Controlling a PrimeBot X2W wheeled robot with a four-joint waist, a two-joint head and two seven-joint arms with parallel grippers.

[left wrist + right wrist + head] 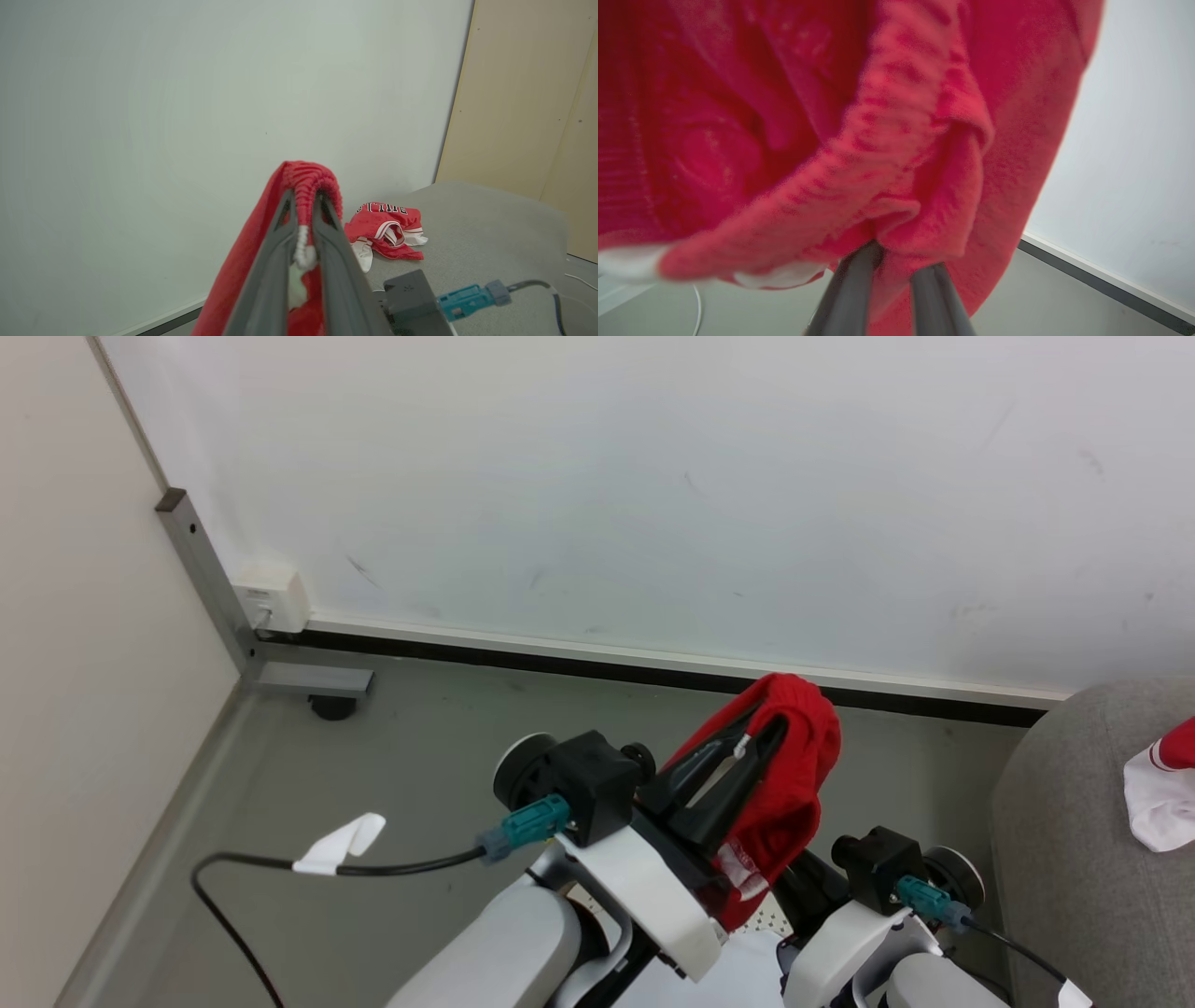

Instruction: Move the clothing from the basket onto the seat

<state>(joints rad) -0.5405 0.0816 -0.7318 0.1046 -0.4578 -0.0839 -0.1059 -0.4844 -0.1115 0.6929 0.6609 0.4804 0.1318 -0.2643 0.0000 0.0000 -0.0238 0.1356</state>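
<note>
Left gripper point(306, 198) pinched the red shorts point(794, 775) by the waistband, right gripper point(896, 254) a fold. Opposed pulls might drop them short of the seat point(1055, 821) at 3 o'clock.

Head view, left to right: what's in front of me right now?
In order: wall box → taped cable → left gripper pinching a red garment → grey seat → red-and-white garment on it.

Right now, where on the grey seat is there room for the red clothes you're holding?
The seat is bare between the jersey and the tan panel, right to its rounded edge. The side by the white wall is crowded: the jersey lies crumpled there.
</note>
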